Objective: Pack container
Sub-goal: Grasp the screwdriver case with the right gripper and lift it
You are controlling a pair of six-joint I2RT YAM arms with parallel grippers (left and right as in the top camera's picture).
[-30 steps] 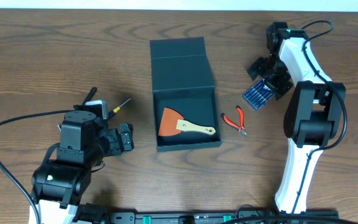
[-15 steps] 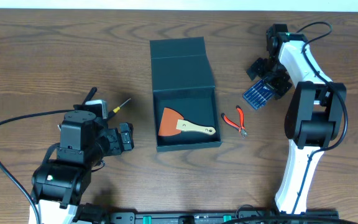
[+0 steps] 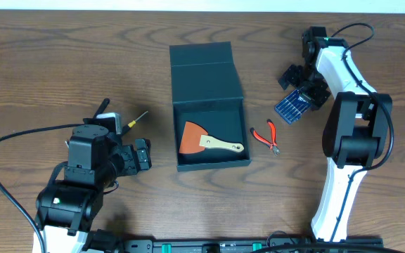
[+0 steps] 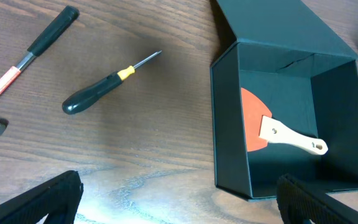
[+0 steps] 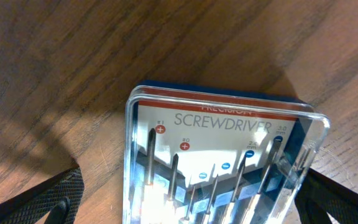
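Observation:
The container [image 3: 176, 133], a dark teal-black box, stands open at the table's middle with its flap lid [image 3: 204, 74] folded back; it also shows in the left wrist view [image 4: 229, 124]. Inside lies an orange scraper [image 3: 201, 142] with a pale wooden handle. My left gripper [image 3: 143, 156] is open and empty, just left of the box [image 4: 179, 208]. My right gripper [image 3: 306, 86] is open, its fingers either side of a clear blue screwdriver-set case [image 3: 292, 105] that lies on the table [image 5: 222, 162]; the left finger stands off the case.
Red pliers [image 3: 266, 137] lie right of the box. A black-handled screwdriver [image 4: 98, 96] with a yellow collar and a hammer [image 4: 23, 68] lie on the wood left of the box. The left arm's cable loops at the front left.

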